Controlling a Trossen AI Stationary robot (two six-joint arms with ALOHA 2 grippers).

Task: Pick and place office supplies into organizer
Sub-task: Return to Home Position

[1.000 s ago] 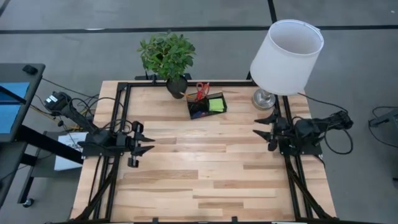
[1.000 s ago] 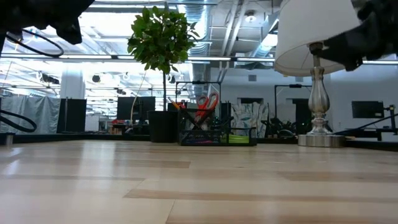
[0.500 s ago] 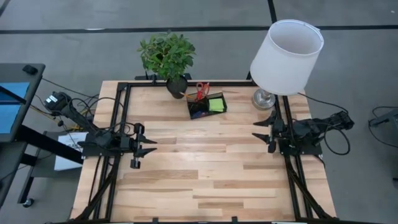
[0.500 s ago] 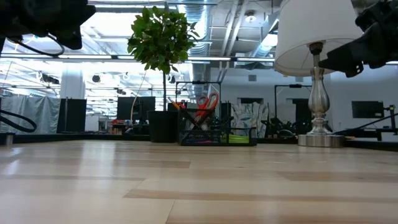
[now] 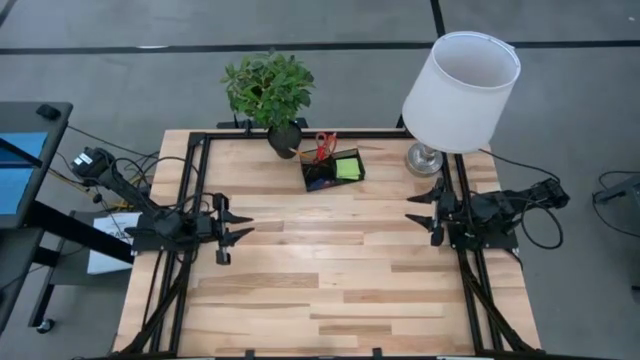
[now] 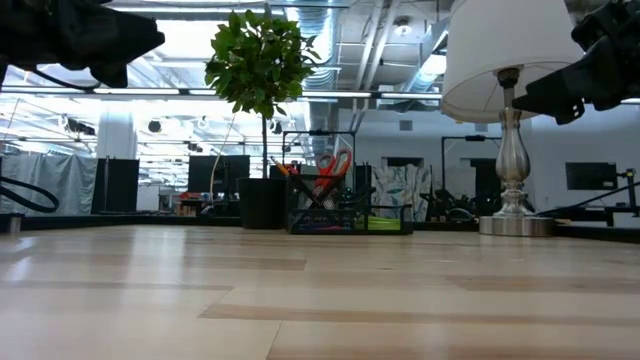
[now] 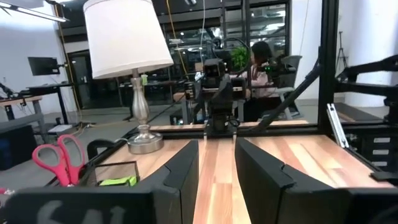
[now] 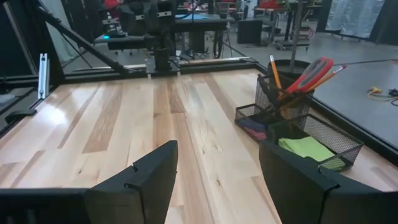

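Both arms have drawn back to their own sides of the pale wooden table (image 5: 330,290); the left gripper (image 5: 243,226) has only nudged forward in the last second, the right gripper (image 5: 410,208) has settled; each has its fingers spread, holding nothing. The dark mesh desk organizer (image 5: 333,172) stands near the far edge, holding red-handled scissors (image 5: 324,146), a lime-green sticky-note pad (image 5: 348,166) and thin orange pencils (image 8: 274,67); the job looks finished to me.

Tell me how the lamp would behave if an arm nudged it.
The lamp looks top-heavy: a wide shade on a thin metal stem, so a push up high would probably tip it. Its round base looks solid, so a low nudge might just slide it.
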